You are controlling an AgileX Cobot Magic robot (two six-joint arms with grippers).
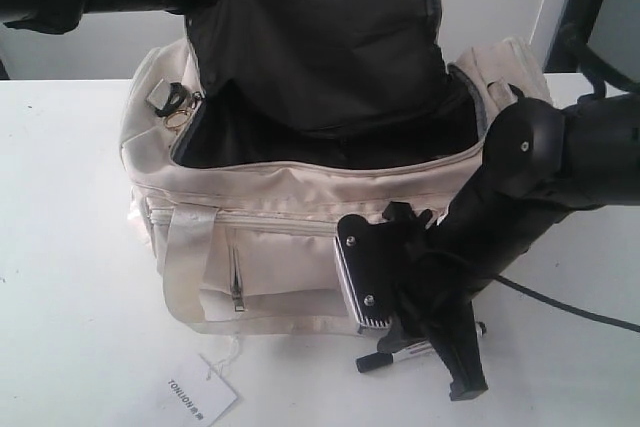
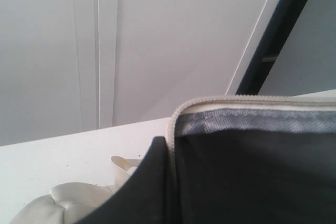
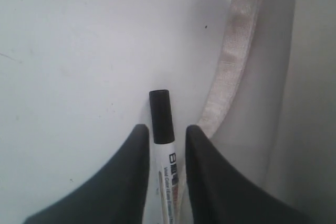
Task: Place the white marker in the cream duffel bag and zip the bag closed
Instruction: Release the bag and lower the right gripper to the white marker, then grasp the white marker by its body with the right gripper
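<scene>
High exterior view faces bag (image 1: pixel 290 247); wrist views close.

— Is there a way into the bag (image 1: pixel 290 237)?
— Yes, flap (image 1: pixel 320 37) is up, mouth (image 1: pixel 330 147) gapes wide. The right arm (image 1: pixel 530 177) blocks the front right; the strap (image 3: pixel 231 61) lies just beside the marker (image 3: pixel 164 145)

You have bright, even, diffuse light: the white table (image 1: pixel 70 247) is nearly washed out, and only a soft shadow lies under the cream duffel bag (image 1: pixel 280 247). Its dark lining (image 1: pixel 330 47) swallows detail. In the right wrist view the white marker (image 3: pixel 161 124) is fairly sharp; your left wrist view looks hazy.
</scene>
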